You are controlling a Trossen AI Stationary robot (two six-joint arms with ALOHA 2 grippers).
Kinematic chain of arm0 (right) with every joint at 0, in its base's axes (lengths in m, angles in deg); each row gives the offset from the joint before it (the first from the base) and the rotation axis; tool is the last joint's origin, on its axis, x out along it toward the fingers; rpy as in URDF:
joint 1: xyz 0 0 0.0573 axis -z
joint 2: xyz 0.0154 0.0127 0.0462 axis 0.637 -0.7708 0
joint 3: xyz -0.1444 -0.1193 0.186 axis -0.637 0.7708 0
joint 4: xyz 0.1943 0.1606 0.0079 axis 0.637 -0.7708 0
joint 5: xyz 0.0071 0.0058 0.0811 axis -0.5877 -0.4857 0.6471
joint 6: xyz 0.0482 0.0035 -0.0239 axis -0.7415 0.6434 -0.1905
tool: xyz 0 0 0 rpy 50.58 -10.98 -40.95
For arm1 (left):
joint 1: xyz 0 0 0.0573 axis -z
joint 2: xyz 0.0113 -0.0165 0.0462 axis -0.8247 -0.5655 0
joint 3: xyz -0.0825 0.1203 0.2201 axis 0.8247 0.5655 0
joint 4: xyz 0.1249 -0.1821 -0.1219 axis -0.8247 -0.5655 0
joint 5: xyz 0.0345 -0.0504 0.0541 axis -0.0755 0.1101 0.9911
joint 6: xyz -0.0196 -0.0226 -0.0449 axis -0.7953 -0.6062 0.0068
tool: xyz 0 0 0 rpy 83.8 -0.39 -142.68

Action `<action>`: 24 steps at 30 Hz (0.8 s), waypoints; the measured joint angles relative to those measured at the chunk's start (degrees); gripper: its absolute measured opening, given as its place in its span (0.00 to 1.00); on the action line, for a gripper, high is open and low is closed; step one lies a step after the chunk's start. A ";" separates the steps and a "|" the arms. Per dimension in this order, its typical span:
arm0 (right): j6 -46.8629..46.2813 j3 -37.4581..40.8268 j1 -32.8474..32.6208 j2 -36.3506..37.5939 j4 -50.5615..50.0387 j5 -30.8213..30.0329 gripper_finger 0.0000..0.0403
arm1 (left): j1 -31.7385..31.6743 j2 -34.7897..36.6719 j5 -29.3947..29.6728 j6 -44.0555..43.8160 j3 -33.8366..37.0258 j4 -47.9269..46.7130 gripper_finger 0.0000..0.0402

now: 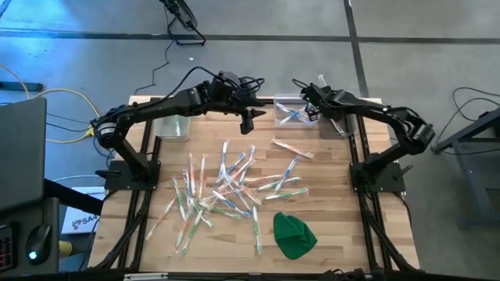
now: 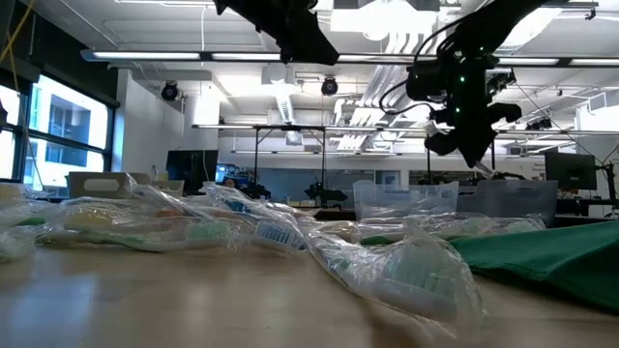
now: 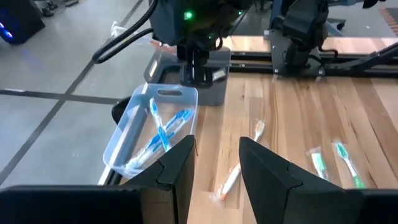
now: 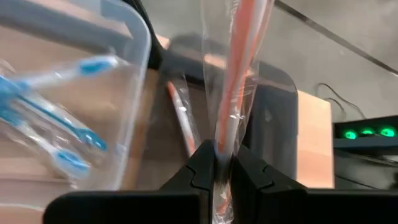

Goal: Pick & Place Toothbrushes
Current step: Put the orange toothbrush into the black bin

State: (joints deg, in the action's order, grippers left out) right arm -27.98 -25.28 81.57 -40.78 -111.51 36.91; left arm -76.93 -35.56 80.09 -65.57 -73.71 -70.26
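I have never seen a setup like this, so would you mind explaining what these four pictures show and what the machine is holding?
These are four cameras on one moment. Two dark robot arms work at a wooden table. One camera looks straight down from above, one sits at table height, and one rides on each arm's wrist.

Scattered over the table are many wrapped toothbrushes and a green cloth. At the far edge stand clear bins; one bin already holds blue toothbrushes.

The right tool is shut on an orange toothbrush in its clear wrapper, above a darker bin next to the clear one. The left tool holds nothing, fingers apart, above the table near the bins.
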 joint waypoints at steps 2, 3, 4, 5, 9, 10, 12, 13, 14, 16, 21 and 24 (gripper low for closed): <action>-0.17 0.00 0.01 -0.78 -0.88 -0.10 0.05 | 0.00 0.00 0.00 0.11 0.00 -0.81 0.30; -0.25 0.00 0.00 -1.16 -1.32 -0.20 0.05 | 0.00 0.00 0.00 0.11 0.00 -1.23 0.30; -0.38 0.00 0.03 -1.62 -1.71 -0.25 0.05 | 0.00 0.00 -0.02 0.11 0.00 -1.37 0.30; -0.42 0.00 0.04 -2.03 -2.19 -0.34 0.05 | 0.00 0.00 -0.01 0.11 0.00 -1.33 0.30; -0.63 0.00 0.15 -3.94 -4.68 -0.91 0.05 | 0.00 0.00 -0.02 0.09 0.00 -1.29 0.30; -0.66 0.00 0.15 -4.58 -5.16 -1.32 0.05 | 0.00 0.00 -0.02 -0.21 0.00 -1.29 0.30; -0.61 0.02 0.17 -5.67 -6.09 -1.94 0.05 | 0.00 0.00 -0.04 -0.31 0.00 -1.27 0.30; -0.57 0.02 0.17 -6.22 -6.39 -2.06 0.05 | 0.00 0.00 -0.04 -0.31 0.00 -1.29 0.30; -0.55 0.02 0.17 -6.74 -6.67 -2.01 0.05 | 0.00 0.00 -0.05 -0.33 0.00 -1.27 0.30; -0.42 0.02 0.17 -7.78 -7.37 -1.99 0.05 | 0.00 0.00 -0.07 -0.36 0.00 -1.27 0.30; -0.52 0.02 0.57 -9.21 -9.06 -1.60 0.08 | 0.00 0.02 -0.09 -1.34 0.00 -1.24 0.30; -0.50 0.02 0.55 -9.24 -9.12 -1.96 0.13 | 0.00 0.02 -0.09 -1.86 0.00 -1.05 0.30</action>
State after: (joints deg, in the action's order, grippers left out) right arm -28.48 -25.26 82.12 -50.03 -120.63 34.95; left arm -76.93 -35.54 80.00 -67.43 -73.71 -71.31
